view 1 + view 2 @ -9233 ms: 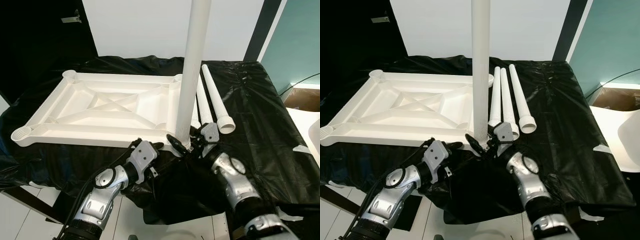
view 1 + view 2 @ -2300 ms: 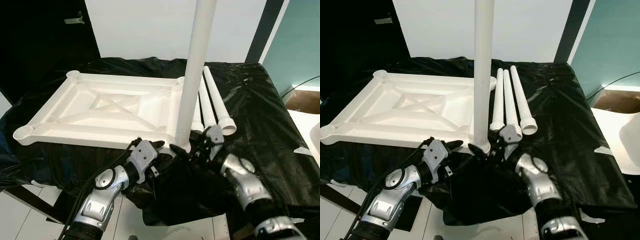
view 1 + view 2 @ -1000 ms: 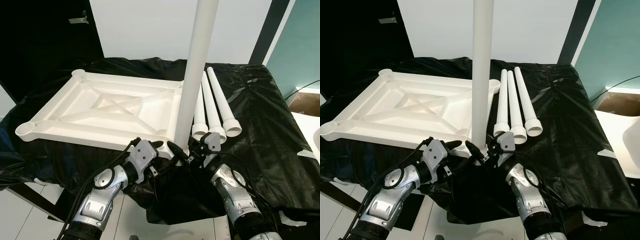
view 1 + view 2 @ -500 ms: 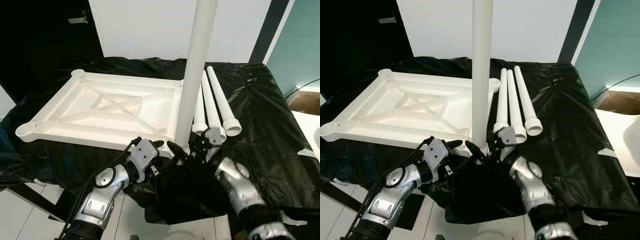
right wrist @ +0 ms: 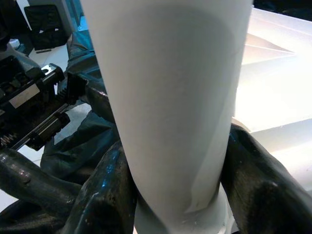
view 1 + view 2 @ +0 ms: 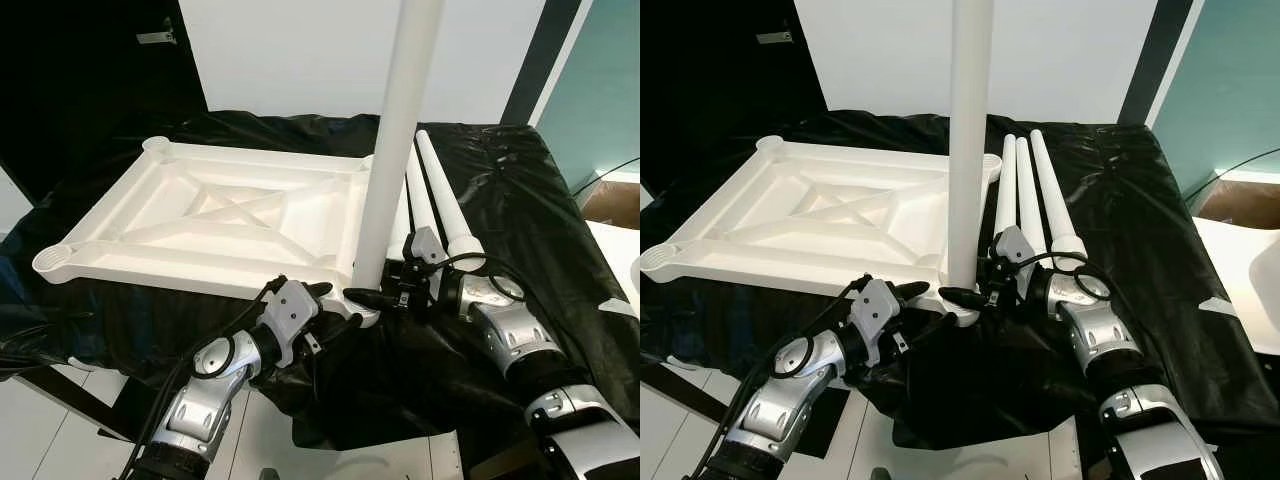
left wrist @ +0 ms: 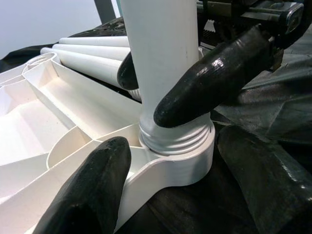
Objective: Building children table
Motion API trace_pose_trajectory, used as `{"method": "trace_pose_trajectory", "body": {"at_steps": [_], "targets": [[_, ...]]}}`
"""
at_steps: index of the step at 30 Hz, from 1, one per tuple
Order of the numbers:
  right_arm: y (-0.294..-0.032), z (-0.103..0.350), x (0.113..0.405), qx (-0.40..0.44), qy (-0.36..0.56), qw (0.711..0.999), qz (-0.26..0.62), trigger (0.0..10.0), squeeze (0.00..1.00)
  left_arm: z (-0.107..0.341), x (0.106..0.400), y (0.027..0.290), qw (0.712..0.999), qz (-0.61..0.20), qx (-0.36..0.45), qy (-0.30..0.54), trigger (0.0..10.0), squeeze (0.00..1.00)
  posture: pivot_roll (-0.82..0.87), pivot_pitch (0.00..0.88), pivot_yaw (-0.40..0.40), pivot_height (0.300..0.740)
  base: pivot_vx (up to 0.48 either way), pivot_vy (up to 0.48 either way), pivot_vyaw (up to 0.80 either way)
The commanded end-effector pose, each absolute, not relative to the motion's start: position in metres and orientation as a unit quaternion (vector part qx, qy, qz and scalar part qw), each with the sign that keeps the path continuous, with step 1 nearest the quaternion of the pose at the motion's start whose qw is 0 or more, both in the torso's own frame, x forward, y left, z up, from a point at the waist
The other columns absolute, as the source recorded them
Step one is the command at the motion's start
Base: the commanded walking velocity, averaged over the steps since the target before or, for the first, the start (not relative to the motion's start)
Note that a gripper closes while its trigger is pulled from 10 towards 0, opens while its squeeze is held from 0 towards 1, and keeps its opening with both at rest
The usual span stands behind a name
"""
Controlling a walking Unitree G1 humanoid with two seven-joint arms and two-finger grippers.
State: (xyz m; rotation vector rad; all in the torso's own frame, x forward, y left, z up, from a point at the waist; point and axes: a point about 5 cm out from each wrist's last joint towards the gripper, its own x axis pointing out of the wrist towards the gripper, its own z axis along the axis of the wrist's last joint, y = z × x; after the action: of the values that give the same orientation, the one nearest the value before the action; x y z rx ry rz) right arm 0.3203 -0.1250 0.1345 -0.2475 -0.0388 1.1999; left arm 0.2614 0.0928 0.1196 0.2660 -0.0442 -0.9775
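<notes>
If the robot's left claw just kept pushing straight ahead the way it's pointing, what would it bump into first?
Most likely the corner socket of the white tabletop, which sits between the left gripper's open fingers. The upright leg screws in there, clamped by the right gripper. Depth is hard to judge.

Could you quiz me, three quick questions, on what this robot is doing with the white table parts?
1. True or false: the upright leg stands in a corner socket of the tabletop.
2. How many spare legs lie on the black cover?
3. Which pincer clamps the upright leg's base: A) the left pincer, B) the right pincer?

Key: 1. True; its threaded end sits in the socket. 2. Three. 3. B; the left pincer's fingers flank the corner socket.
</notes>
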Motion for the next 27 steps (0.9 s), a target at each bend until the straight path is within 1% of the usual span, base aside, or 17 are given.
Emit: {"method": "trace_pose_trajectory", "body": {"at_steps": [1,3,4,8,9,10,13,14,15,16,25,26,27], "targets": [[-0.126,0.128,0.318,-0.114,-0.002,0.820,0.561,0.0,0.00,0.118,0.261,0.095,0.880,-0.456,0.130,-0.017,10.0,0.00,0.15,0.000,-0.006,0.740,0.000,0.000,0.00],[-0.123,0.124,0.314,-0.105,-0.005,0.825,0.555,0.0,0.00,0.118,0.261,0.095,0.881,-0.454,0.131,-0.017,10.0,0.00,0.16,0.000,-0.009,0.740,0.000,0.000,0.00],[-0.114,0.118,0.308,-0.078,-0.024,0.851,0.520,0.0,0.00,0.119,0.261,0.095,0.883,-0.451,0.130,-0.019,10.0,0.00,0.16,0.000,-0.011,0.740,0.000,0.000,0.00],[-0.106,0.106,0.301,-0.062,-0.053,0.896,0.437,0.0,0.00,0.118,0.261,0.096,0.884,-0.450,0.129,-0.019,10.0,0.00,0.15,0.000,-0.009,0.740,0.000,0.000,0.00],[-0.106,0.106,0.301,-0.062,-0.053,0.896,0.437,0.0,0.00,0.118,0.261,0.096,0.884,-0.450,0.129,-0.019,10.0,0.00,0.15,0.000,-0.009,0.740,0.000,0.000,0.00],[-0.106,0.102,0.300,-0.053,-0.055,0.907,0.415,0.0,0.00,0.118,0.261,0.096,0.884,-0.450,0.129,-0.019,10.0,0.00,0.15,0.000,-0.009,0.740,0.000,0.000,0.00],[-0.102,0.100,0.295,-0.030,-0.064,0.915,0.398,0.0,0.00,0.118,0.262,0.096,0.883,-0.451,0.130,-0.019,10.0,0.00,0.15,0.000,-0.007,0.740,0.000,0.000,0.00],[-0.098,0.098,0.289,0.006,-0.071,0.917,0.392,0.0,0.00,0.119,0.262,0.096,0.882,-0.452,0.131,-0.019,10.0,0.00,0.14,0.000,0.004,0.740,0.000,0.000,0.00],[-0.098,0.098,0.289,0.006,-0.071,0.917,0.392,0.0,0.00,0.119,0.262,0.096,0.882,-0.452,0.131,-0.019,10.0,0.00,0.14,0.000,0.004,0.740,0.000,0.000,0.00],[-0.094,0.093,0.284,0.057,-0.071,0.925,0.370,0.0,0.00,0.120,0.264,0.095,0.879,-0.457,0.133,-0.020,10.0,0.00,0.13,0.000,0.008,0.740,0.000,0.000,0.00],[-0.097,0.098,0.288,0.043,-0.088,0.927,0.362,0.0,0.00,0.121,0.265,0.094,0.877,-0.460,0.134,-0.021,10.0,0.00,0.13,0.000,0.010,0.740,0.000,0.000,0.00],[-0.096,0.099,0.290,0.039,-0.081,0.926,0.367,5.0,0.00,0.120,0.265,0.094,0.877,-0.460,0.134,-0.021,10.0,0.00,0.13,0.000,0.007,0.740,0.000,0.000,0.00],[-0.096,0.099,0.290,0.039,-0.081,0.926,0.367,5.0,0.00,0.120,0.265,0.094,0.877,-0.460,0.134,-0.021,10.0,0.00,0.13,0.000,0.007,0.740,0.000,0.000,0.00]]}}
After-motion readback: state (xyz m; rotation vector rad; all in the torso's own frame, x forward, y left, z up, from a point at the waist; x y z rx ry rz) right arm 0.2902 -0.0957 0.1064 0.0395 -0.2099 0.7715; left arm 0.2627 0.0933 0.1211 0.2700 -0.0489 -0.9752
